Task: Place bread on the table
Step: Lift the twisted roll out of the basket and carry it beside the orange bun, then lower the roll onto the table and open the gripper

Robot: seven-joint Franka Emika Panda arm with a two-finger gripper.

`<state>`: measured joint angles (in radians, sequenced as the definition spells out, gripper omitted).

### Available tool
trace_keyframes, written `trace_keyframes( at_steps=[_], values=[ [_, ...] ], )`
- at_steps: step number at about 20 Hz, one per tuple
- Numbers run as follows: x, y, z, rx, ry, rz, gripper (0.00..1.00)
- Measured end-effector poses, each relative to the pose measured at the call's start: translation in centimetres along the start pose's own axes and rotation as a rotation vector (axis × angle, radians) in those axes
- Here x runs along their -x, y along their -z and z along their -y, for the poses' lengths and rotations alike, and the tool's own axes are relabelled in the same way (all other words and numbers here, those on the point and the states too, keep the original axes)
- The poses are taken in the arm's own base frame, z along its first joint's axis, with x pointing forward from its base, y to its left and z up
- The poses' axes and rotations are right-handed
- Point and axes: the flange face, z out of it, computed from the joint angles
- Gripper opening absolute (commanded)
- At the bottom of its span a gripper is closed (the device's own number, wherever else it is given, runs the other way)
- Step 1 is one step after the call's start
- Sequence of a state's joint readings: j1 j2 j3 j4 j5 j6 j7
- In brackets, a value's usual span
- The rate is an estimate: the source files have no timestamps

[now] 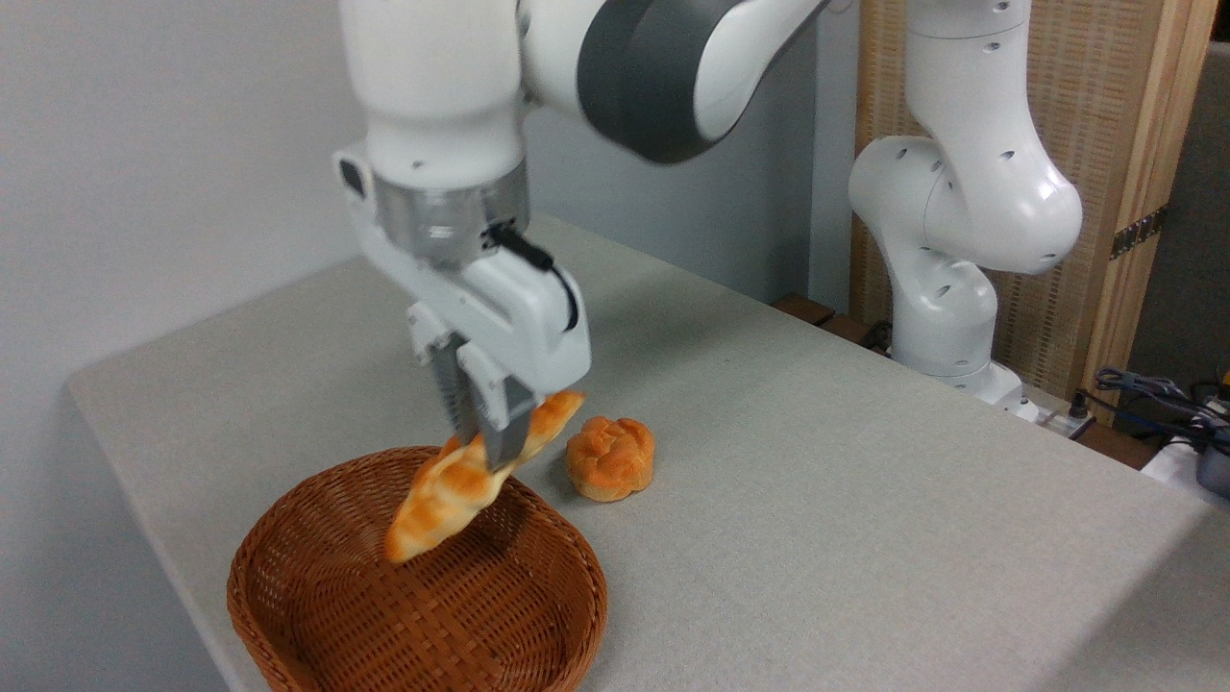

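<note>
The wicker basket (423, 596) sits at the table's (865, 500) near-left edge. Above it, the arm reaches steeply down, its gripper (490, 452) clamped on the tilted bread (452, 495), held airborne. A round bun (610, 458) lies just right.

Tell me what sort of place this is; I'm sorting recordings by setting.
Probably a robotics lab, not a kitchen: a robot arm is bolted beside a plain table, loose cables lie at right, and the bread and bun look like toy props.
</note>
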<state>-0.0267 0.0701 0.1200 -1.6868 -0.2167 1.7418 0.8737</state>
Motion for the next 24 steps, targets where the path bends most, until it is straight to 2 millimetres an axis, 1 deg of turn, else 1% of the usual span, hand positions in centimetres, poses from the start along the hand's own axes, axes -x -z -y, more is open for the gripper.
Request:
trace_keyframes(
  at_steps=[2, 3, 5, 7, 8, 9, 10, 11, 13, 16, 21, 24],
  values=[
    [1.9, 0.3, -1.2, 0.031, -0.084, 0.024, 0.24],
    [3.2, 0.1, -1.9, 0.036, -0.134, 0.048, 0.26],
    [6.6, -1.5, -3.5, 0.036, -0.222, 0.144, 0.32],
    [10.3, -3.8, -4.8, 0.030, -0.268, 0.266, 0.43],
    [11.5, -4.6, -5.0, 0.025, -0.274, 0.300, 0.54],
    [12.4, -5.2, -5.0, 0.015, -0.277, 0.318, 0.78],
    [12.9, -5.6, -4.7, 0.002, -0.277, 0.319, 0.97],
    [13.3, -5.9, -4.3, -0.013, -0.272, 0.313, 1.00],
    [13.7, -6.1, -3.4, -0.049, -0.265, 0.285, 1.00],
    [13.6, -5.7, -2.4, -0.105, -0.249, 0.211, 1.00],
    [13.6, -5.7, -2.3, -0.100, -0.237, 0.187, 1.00],
    [14.1, -6.5, -2.6, -0.060, -0.233, 0.211, 1.00]
  ],
)
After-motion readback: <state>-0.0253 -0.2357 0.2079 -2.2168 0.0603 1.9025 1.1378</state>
